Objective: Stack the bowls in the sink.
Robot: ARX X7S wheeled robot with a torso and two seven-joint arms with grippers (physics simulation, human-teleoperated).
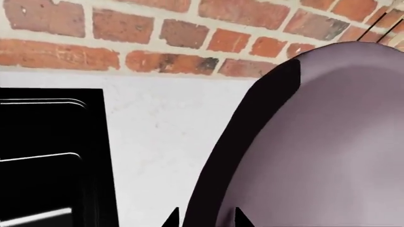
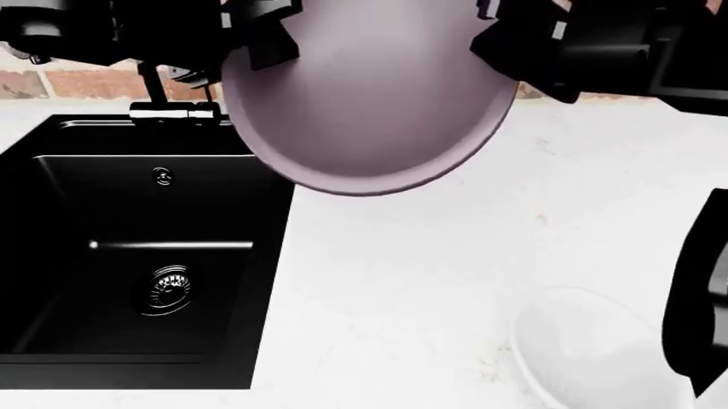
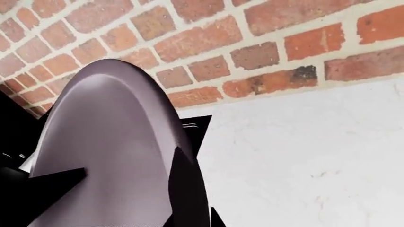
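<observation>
Left wrist view: the left gripper (image 1: 205, 220) clamps the purple bowl (image 1: 328, 151) by its rim.

Head view: both grippers hold it aloft beside the sink (image 2: 68, 256) — the white bowl (image 2: 592, 358) sits near the tabletop (image 2: 410, 281) front edge.

Right wrist view: the right gripper (image 3: 189, 213) pinches the opposite rim.

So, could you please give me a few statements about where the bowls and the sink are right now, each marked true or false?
1. The purple-brown bowl is held up in the air between both arms. True.
2. The white bowl already sits inside the sink. False: it rests on the white counter, to the right of the sink.
3. The sink basin holds no bowl. True.
4. The wall behind the counter is tiled blue. False: it is a red brick wall.
5. The purple-brown bowl is tilted, not level. True.
</observation>
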